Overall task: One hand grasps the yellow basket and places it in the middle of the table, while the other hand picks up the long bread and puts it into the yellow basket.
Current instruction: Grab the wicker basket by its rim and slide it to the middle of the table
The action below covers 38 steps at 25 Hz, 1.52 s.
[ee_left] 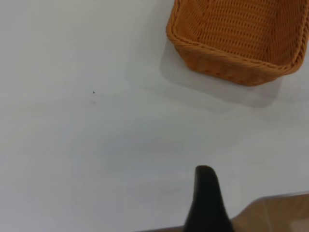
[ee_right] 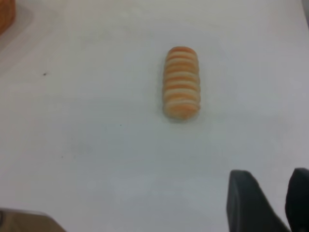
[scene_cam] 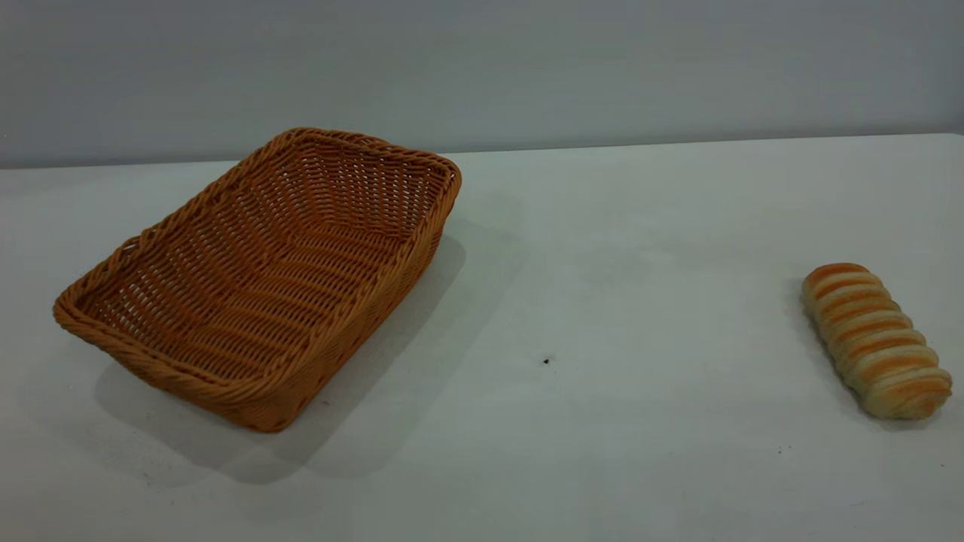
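Note:
The yellow basket (scene_cam: 263, 278) stands empty on the left part of the white table (scene_cam: 602, 301), set at a slant. The long bread (scene_cam: 874, 339) lies on the table at the far right, ridged side up. Neither gripper shows in the exterior view. In the left wrist view, the left gripper (ee_left: 206, 193) is over bare table near the table's edge, well short of the basket (ee_left: 236, 34). In the right wrist view, the right gripper (ee_right: 270, 181) is partly open and empty, short of the bread (ee_right: 182, 82) and off to one side. A corner of the basket (ee_right: 5, 17) shows there too.
A small dark speck (scene_cam: 546, 361) lies on the table between basket and bread. The grey wall runs behind the table's far edge. A brown surface (ee_left: 275, 215) shows beyond the table's edge by the left gripper.

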Available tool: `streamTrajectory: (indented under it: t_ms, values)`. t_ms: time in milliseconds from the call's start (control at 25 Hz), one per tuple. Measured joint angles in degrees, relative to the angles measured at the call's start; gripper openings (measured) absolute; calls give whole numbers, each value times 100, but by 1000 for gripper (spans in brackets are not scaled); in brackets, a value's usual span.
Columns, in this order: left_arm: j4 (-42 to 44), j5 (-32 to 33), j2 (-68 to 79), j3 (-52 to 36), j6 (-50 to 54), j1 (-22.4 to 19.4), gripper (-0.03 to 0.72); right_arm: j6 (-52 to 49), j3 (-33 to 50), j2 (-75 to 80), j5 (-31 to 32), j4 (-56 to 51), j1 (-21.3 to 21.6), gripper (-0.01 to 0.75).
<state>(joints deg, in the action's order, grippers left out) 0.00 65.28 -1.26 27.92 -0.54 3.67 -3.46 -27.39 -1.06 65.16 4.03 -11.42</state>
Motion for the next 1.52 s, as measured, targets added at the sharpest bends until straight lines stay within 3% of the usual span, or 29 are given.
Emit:
streamTrajectory:
  t_ms: [200, 360, 680, 1000, 1520]
  values:
    - [-623, -167, 145, 146, 194, 0, 576, -5, -257, 11, -146, 273, 0, 238]
    - [-615, -556, 821, 177, 536, 7, 545, -127, -638, 582, -306, 965, 0, 238]
    - [-409, -2254, 3025, 177, 627, 7, 524, -871, -1186, 2174, -820, 1930, 0, 238]
    - [-465, -3163, 4903, 177, 973, 7, 520, -1060, -1347, 3259, -981, 1542, 0, 238]
    - [-465, -4068, 7390, 177, 3431, 7, 518, -834, -1347, 3675, -1006, 461, 0, 238]
